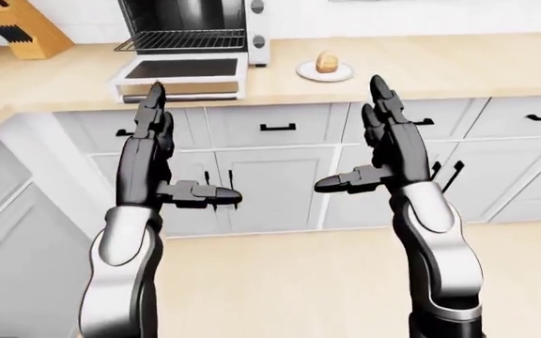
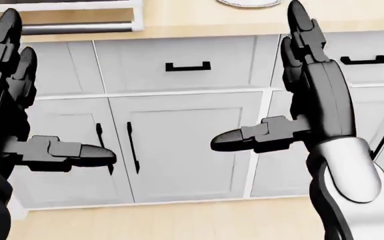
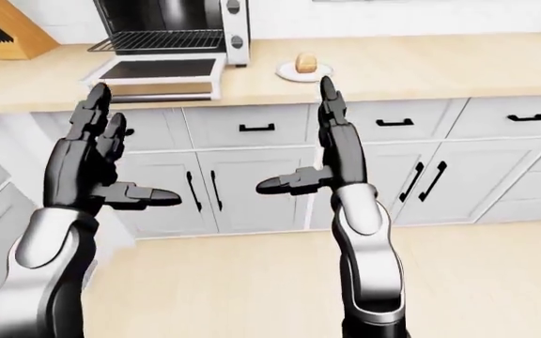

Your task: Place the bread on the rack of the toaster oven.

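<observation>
black left hand (image 1: 162, 151) and right hand (image 1: 388, 151) hang raised, fingers wide, empty; small golden bread roll (image 1: 326, 62) sits on white plate (image 1: 325, 72) beside silver toaster oven (image 1: 195, 32) on pale wood bench (image 1: 458, 63).

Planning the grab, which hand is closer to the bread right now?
Right. The right hand is raised just below and right of the bread in the left-eye view; the left hand is far off left, below the toaster oven.

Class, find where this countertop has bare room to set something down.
Free: the light wooden countertop right of the small white plate holding the bread. Crowded: the left, with the open toaster oven, its lowered door and the wooden knife block.
</observation>
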Robot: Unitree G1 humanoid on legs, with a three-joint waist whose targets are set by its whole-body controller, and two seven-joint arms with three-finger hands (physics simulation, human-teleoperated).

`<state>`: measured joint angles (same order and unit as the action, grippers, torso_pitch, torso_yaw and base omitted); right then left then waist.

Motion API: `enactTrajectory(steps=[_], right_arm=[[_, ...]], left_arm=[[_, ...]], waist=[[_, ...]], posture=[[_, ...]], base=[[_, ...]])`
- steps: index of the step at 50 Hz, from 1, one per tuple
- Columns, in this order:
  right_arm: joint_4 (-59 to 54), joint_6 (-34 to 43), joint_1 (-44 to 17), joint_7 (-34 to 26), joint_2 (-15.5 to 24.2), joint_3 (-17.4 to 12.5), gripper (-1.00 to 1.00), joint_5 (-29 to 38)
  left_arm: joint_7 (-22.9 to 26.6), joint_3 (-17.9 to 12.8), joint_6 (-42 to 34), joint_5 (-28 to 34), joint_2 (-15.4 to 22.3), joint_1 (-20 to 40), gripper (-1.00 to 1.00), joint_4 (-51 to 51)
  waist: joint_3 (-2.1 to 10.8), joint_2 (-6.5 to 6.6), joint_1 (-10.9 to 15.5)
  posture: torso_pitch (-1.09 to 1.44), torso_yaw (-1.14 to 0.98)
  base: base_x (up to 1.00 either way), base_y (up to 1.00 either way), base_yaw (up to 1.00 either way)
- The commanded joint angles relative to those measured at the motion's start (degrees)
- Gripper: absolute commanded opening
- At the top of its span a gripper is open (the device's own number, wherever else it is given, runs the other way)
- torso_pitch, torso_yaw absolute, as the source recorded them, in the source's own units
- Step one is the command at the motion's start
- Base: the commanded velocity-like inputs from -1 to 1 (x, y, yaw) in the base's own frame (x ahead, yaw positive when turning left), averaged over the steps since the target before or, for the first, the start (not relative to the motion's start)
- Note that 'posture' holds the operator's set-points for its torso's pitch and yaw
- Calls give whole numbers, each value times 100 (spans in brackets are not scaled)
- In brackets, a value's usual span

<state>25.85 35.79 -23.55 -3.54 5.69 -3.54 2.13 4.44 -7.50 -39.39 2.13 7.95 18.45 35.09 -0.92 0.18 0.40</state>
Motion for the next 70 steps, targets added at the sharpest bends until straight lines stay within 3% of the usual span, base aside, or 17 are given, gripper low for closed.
enactTrajectory(steps=[1,7,13,18,26,27,29,36,39,49,53,54,56,62,66,67,70], right_arm=[[336,67,-284,22,87,-88,100,30],[507,360,-688,33,152,-109,100,12],[573,447,-841,31,184,-99,100,-12],[639,516,-914,19,214,-114,100,-24],[636,552,-1034,17,231,-110,100,-23],[620,536,-1035,24,224,-109,100,-28],[598,513,-1028,27,221,-105,100,-30],[534,356,-1033,114,190,-102,100,-55],[630,401,-1053,149,204,-117,100,-68],[685,420,-1139,218,236,-121,100,-65],[624,353,-1156,231,234,-114,100,-53],[629,348,-1160,234,240,-116,100,-48],[665,350,-1164,252,243,-131,100,-46],[840,495,-1179,291,284,-162,100,-36],[781,565,-1414,392,313,-234,100,-115],[781,544,-1386,396,305,-183,100,-124],[784,430,-1261,447,274,-132,100,-101]], left_arm=[[0,-16,-36,27,62,238,100,212],[37,-84,-495,26,214,663,100,463],[53,-118,-861,14,329,922,100,729],[69,-161,-1213,1,429,1109,100,1007],[81,-295,-1516,-77,574,1295,100,1269],[84,-292,-1525,-82,598,1299,100,1278],[57,-289,-1528,-94,593,1308,100,1283],[79,-374,-1842,-166,717,1504,100,1523],[61,-450,-1860,-223,748,1472,100,1569],[-18,-545,-1914,-349,886,1526,100,1598],[-33,-567,-2010,-380,951,1609,100,1646],[-32,-571,-2042,-388,972,1628,100,1656],[-22,-620,-2198,-437,1023,1742,100,1763],[-121,-833,-2299,-616,1119,1881,100,1893],[-229,-954,-2485,-834,1308,2100,100,1868],[-251,-979,-2492,-879,1331,2083,100,1893],[-351,-1030,-2497,-983,1344,2009,100,1964]], waist=[[53,24,-16],[28,1,-35],[-69,296,-39],[-17,281,-25],[33,-244,70],[-17,-164,-2],[-83,-271,-15],[-166,87,-57],[-53,549,-103],[-132,82,18],[3,-503,57],[-102,-247,-7],[-106,-331,-2],[-163,-20,-67],[6,530,-142],[-85,359,-71],[-129,442,-46]], posture=[[0,0],[0,0],[0,0],[0,0],[0,0],[0,0],[0,0],[0,0],[0,0],[0,0],[0,0],[0,0],[0,0],[0,0],[0,0],[0,0],[0,0]], base=[[12,0,0],[13,0,0],[13,0,0],[14,0,0],[14,0,0],[17,0,0],[20,0,0],[20,0,0],[23,0,0],[27,0,0],[34,0,0],[35,0,0],[34,0,0],[34,0,0],[35,0,0],[34,0,0],[34,0,0]])
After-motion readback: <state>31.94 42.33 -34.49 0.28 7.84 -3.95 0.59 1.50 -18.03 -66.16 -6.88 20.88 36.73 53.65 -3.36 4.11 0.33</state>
